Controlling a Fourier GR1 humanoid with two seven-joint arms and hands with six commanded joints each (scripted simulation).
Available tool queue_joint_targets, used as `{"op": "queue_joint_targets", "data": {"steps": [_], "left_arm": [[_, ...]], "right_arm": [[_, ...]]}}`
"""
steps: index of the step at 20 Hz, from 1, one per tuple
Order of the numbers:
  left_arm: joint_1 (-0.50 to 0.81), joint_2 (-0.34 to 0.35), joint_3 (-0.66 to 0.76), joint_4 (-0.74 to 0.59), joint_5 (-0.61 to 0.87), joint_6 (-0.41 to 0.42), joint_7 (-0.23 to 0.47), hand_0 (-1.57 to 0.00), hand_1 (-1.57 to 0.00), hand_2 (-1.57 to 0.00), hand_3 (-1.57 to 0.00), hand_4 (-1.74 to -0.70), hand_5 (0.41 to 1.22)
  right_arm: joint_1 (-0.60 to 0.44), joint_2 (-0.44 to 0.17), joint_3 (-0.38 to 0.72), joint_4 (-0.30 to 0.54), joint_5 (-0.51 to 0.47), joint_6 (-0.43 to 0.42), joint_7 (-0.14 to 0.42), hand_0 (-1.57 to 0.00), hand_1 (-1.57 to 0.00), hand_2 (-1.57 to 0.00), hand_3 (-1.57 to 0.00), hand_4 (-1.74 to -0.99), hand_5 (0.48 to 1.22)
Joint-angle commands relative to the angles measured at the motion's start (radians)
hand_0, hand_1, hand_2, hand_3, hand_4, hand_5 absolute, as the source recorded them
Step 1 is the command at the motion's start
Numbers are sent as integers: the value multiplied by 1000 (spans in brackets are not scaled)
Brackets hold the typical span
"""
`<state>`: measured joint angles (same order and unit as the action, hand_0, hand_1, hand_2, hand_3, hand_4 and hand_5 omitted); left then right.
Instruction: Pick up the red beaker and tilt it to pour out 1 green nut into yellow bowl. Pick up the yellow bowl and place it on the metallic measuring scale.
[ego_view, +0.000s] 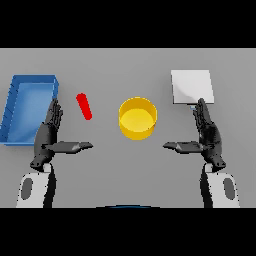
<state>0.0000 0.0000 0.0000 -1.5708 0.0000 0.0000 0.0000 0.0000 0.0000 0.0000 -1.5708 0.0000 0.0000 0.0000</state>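
The red beaker (84, 106) shows as a slim red shape on the table, left of centre. The yellow bowl (137, 117) stands upright in the middle, and I see nothing inside it. At the back right lies the metallic measuring scale (192, 86), a pale square plate. My left hand (49, 134) rests open below and to the left of the beaker, fingers straight, thumb pointing inward. My right hand (208, 133) is open just in front of the scale, right of the bowl, mirroring the left. No green nut is visible.
A blue tray (13, 104) with raised walls sits at the far left, just beyond my left hand's fingertips. Grey table surface (127, 165) stretches between the two hands.
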Motion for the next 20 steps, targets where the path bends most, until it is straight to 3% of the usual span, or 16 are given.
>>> {"op": "queue_joint_targets", "data": {"steps": [1, 6, 7, 8, 10, 16, 20], "left_arm": [[3, 1, 1, -2, 1, 0, -2, 1, 1, 1, 1, -1151, 599], [31, 12, 4, -15, 14, -18, -16, 1, 1, 1, 1, -1151, 599], [67, 44, -18, -55, -17, -30, -32, 1, 1, 1, 1, -1151, 599], [93, 62, -37, -96, -42, -34, -34, 1, 1, 1, 1, -1156, 599], [112, 72, -66, -138, -68, -37, 2, 1, 1, 1, 1, -1161, 599], [127, 88, -97, -160, -116, -37, 45, 1, 1, 1, 1, -1159, 602], [19, 63, -95, -16, -149, -20, 24, 1, 1, 1, 1, -1208, 615]], "right_arm": [[1, 0, 0, -1, 0, -1, -1, 1, 1, 1, 1, -1167, 599], [13, 6, 9, -14, 3, -2, -6, 1, 1, 1, 1, -1167, 599], [51, -35, 52, -47, 120, -34, -87, 1, 1, 1, 1, -1167, 599], [74, -52, 88, -73, 203, -59, -106, 1, 1, 1, 1, -1163, 595], [99, -60, 119, -101, 279, -86, -102, 1, 1, 1, 1, -1160, 591], [134, -58, 126, -144, 269, -73, -70, 1, 1, 1, 1, -1199, 603], [123, -58, 128, -123, 267, -65, -85, 1, 1, 1, 1, -1236, 623]]}}
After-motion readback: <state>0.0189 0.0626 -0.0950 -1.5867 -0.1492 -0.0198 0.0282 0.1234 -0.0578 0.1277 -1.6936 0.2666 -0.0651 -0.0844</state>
